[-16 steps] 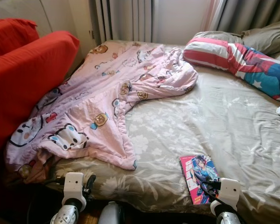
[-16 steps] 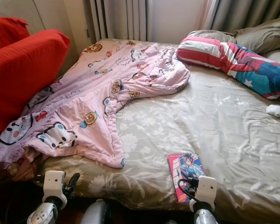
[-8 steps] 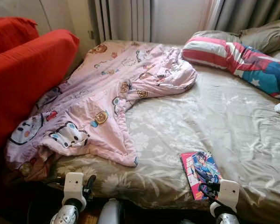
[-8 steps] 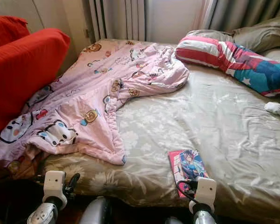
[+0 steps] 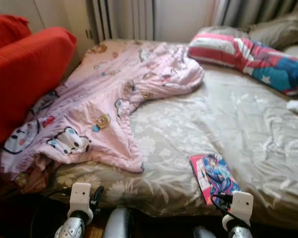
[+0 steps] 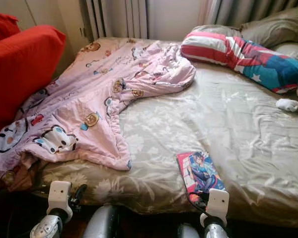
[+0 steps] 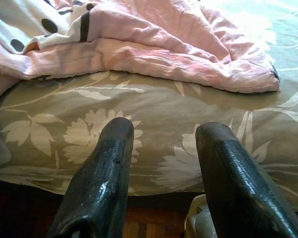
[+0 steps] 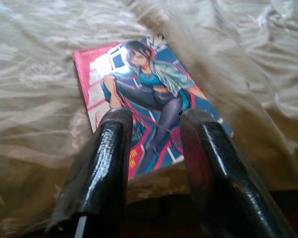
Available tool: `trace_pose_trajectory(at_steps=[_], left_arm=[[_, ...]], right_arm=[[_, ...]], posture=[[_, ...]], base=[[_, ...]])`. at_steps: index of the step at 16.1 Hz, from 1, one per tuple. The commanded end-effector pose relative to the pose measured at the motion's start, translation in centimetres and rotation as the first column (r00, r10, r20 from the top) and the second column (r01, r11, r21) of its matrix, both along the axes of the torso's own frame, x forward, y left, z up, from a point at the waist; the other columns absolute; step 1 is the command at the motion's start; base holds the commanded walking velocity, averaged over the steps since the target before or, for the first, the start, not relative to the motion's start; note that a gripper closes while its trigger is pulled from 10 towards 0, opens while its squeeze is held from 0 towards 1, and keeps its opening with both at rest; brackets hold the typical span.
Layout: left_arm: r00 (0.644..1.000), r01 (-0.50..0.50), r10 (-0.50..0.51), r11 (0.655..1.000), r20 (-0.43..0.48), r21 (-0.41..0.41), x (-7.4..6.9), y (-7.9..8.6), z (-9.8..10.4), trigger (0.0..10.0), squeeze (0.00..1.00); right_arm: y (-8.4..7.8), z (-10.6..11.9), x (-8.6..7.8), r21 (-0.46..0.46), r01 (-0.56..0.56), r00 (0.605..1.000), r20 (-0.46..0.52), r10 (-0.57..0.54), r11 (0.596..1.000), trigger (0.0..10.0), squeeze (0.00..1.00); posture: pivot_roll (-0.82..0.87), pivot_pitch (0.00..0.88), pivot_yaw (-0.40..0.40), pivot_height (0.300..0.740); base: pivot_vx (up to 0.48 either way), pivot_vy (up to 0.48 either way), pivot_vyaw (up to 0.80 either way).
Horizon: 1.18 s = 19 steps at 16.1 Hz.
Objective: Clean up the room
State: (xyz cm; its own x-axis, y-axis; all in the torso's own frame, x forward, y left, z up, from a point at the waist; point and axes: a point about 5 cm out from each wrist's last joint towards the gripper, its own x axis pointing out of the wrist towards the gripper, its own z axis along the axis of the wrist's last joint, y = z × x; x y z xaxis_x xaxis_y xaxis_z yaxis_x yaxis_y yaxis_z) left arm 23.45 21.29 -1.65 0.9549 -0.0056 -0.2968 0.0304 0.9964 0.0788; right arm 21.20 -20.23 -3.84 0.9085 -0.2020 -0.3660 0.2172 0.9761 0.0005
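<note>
Right wrist view: right end effector [image 8: 151, 124] open, empty, above comic book [image 8: 149, 116]; flat cover might slide off the bed [image 5: 248, 129].

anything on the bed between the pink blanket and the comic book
No. Between the pink blanket and the comic book, the left eye view shows just bare floral bedsheet.

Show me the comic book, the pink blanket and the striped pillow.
comic book [image 5: 214, 176], left eye view, cover middle.
pink blanket [image 5: 97, 106], left eye view, middle.
striped pillow [image 6: 213, 47], right eye view, striped end.
</note>
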Motion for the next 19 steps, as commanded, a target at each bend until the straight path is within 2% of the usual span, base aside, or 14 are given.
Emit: trace_pose_trajectory(at_steps=[1, 8, 9, 14, 16, 19], left_arm=[[1.0, 0.005, -0.005, 1.0, -0.005, 0.009, 0.09, 0.12, 0.07, 10.0, 0.0], [1.0, 0.009, -0.009, 1.0, 0.003, 0.011, 0.27, 0.05, 0.27, 10.0, 0.0], [1.0, 0.008, -0.008, 1.0, 0.004, 0.012, 0.29, 0.1, 0.31, 10.0, 0.0], [1.0, 0.017, -0.017, 1.0, 0.004, 0.021, 0.44, 0.13, 0.41, 10.0, 0.0], [1.0, 0.023, -0.023, 1.0, 0.007, 0.021, 0.53, -0.09, 0.46, 10.0, 0.0], [1.0, 0.027, -0.027, 0.999, 0.008, 0.025, 0.52, -0.03, 0.52, 10.0, 0.0]], right_arm=[[0.13, -0.05, -0.01, 0.003, -0.005, 1.0, -0.001, 0.005, 1.0, 10.0, 0.0], [0.73, 0.04, 0.38, -0.022, -0.052, 0.999, -0.005, 0.052, 0.998, 10.0, 0.0], [0.74, 0.04, 0.36, -0.02, -0.049, 0.999, -0.003, 0.049, 0.999, 10.0, 0.0], [0.55, -0.06, 0.23, 0.008, -0.019, 1.0, -0.002, 0.019, 1.0, 10.0, 0.0], [0.66, -0.22, 0.15, -0.02, -0.05, 0.998, -0.024, 0.05, 0.999, 10.0, 0.0], [1.01, -0.14, 0.24, -0.007, -0.055, 0.998, -0.011, 0.055, 0.998, 10.0, 0.0]], posture=[[0.07, 0.096, 0.02, 0.606], [0.08, 0.108, 0.023, 0.606], [0.08, 0.111, 0.024, 0.606], [0.07, 0.124, 0.029, 0.606], [0.07, 0.131, 0.029, 0.606], [0.08, 0.141, 0.032, 0.606]], base=[[0.0, 0.0, 0.0], [0.0, 0.0, 0.09], [0.244, 0.0, 0.75], [0.265, 0.0, 0.0], [0.285, 0.0, 0.0], [0.287, 0.0, 0.38]])
